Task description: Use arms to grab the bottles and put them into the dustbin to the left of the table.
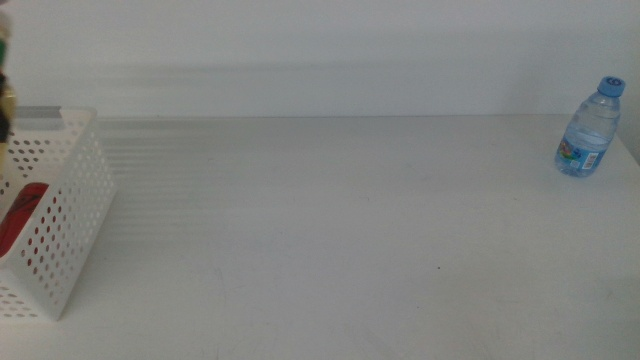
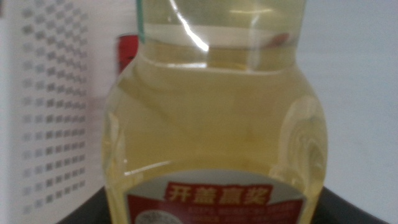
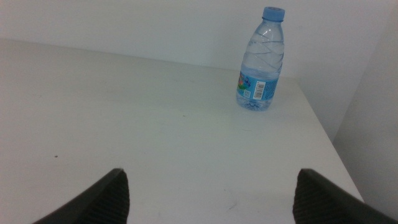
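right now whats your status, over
Left gripper shut on yellow bottle beside dustbin. Right gripper open, facing upright water bottle. Red item in dustbin. Nothing between.

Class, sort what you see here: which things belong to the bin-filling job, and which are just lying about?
Part of the job:
yellow-liquid bottle, held by the left hand
water bottle, upright on the table
red can in the dustbin
right hand, open

Just lying about:
nothing visible

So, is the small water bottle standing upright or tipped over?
Upright. The water bottle stands on its base on the table, blue cap on top, apart from the basket.
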